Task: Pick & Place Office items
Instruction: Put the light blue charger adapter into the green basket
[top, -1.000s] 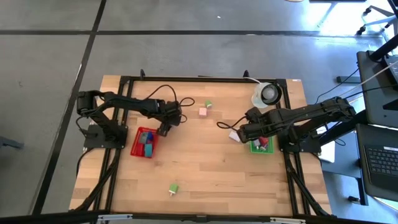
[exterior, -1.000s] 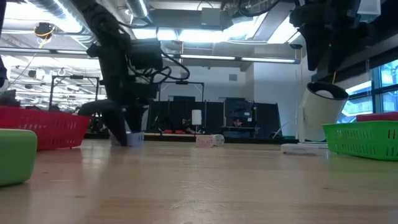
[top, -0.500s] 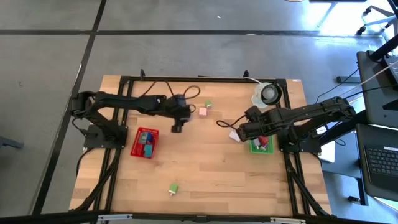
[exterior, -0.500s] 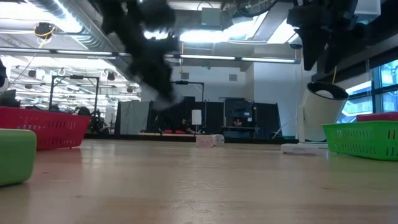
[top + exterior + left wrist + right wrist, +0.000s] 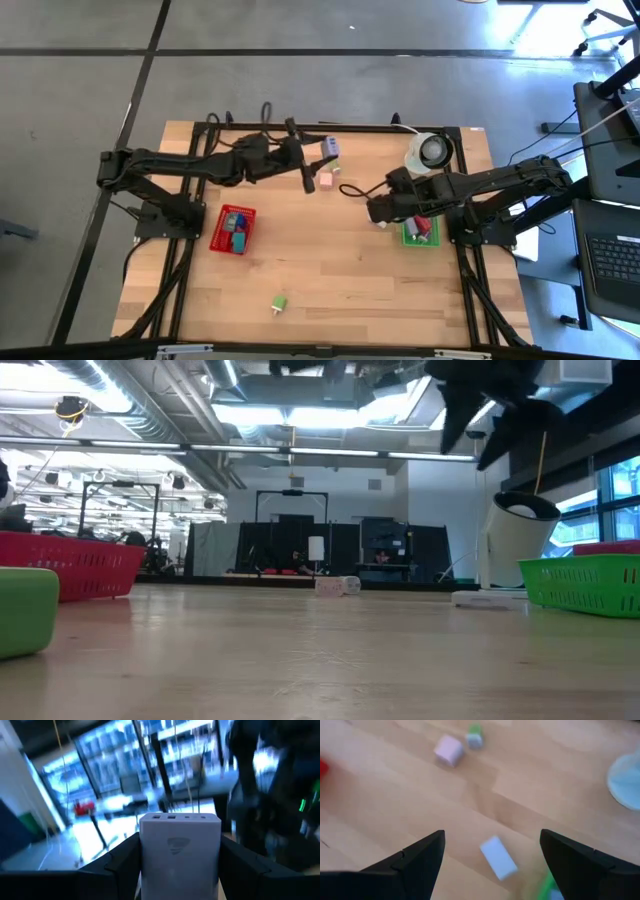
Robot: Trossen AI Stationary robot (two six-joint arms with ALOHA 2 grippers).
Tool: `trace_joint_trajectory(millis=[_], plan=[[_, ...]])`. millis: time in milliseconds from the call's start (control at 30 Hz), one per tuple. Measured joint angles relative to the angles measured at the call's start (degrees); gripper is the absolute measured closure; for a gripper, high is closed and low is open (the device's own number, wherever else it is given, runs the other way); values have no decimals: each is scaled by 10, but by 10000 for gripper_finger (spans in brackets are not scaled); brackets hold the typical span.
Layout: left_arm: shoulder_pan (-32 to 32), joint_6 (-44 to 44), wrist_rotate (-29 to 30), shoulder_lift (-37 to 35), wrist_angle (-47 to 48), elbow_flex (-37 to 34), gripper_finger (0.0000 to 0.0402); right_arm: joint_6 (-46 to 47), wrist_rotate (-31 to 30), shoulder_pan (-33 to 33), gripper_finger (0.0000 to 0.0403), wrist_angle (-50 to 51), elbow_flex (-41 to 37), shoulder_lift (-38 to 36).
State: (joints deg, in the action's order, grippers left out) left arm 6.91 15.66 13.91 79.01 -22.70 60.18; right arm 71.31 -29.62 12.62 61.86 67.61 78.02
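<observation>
Seemingly lavender block (image 5: 180, 851) clamped in left gripper (image 5: 179, 865)

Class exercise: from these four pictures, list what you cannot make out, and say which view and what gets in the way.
- Red tray contents: high view, too small to count.
- Green tray contents: high view, right arm covers them.
- Left gripper: left wrist view, it points level, so the table is out of view.
- Low view: both grippers cut off by the top edge.
</observation>
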Motion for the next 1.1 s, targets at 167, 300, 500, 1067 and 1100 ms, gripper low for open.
trace_joint_trajectory(millis=[167, 300, 500, 1067, 1100], plan=[[-25, 28, 0, -3, -49, 0, 195, -31, -39, 0, 73, -68, 0, 0], [-46, 67, 31, -3, -60, 0, 192, -87, -25, 0, 73, -112, 0, 0], [-65, 111, 151, -3, -37, 0, 192, -126, -23, -2, 73, -150, 0, 0], [-83, -76, 221, 43, 175, 0, 190, -195, -23, -66, 73, -261, 86, 3], [-87, -70, 221, 49, 164, 0, 190, -194, -4, -72, 73, -269, 86, 6]])
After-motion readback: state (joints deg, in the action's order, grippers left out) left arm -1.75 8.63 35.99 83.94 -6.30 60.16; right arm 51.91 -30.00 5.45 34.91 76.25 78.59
